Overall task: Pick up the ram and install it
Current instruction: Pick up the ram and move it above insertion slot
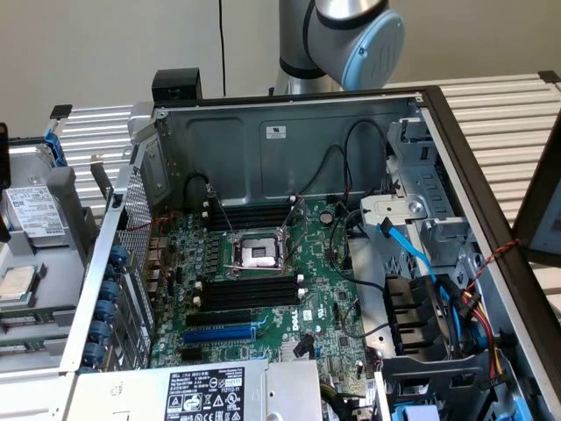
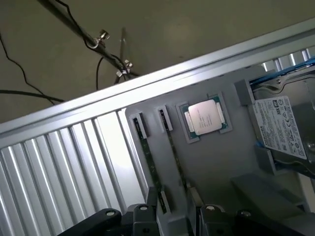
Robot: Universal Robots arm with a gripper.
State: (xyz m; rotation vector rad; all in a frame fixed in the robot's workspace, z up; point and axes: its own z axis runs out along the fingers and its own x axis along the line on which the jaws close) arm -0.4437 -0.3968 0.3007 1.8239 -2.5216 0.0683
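In grey tray (image 2: 221, 164): thin (green) ram (image 2: 147, 157)

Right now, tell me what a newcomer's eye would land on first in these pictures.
The open computer case dominates the exterior view, its green motherboard lying in the middle with the silver processor socket at its centre. The arm rises behind the case. In the wrist view, a grey tray holds a shiny processor chip and, beside it, ram sticks standing on edge.
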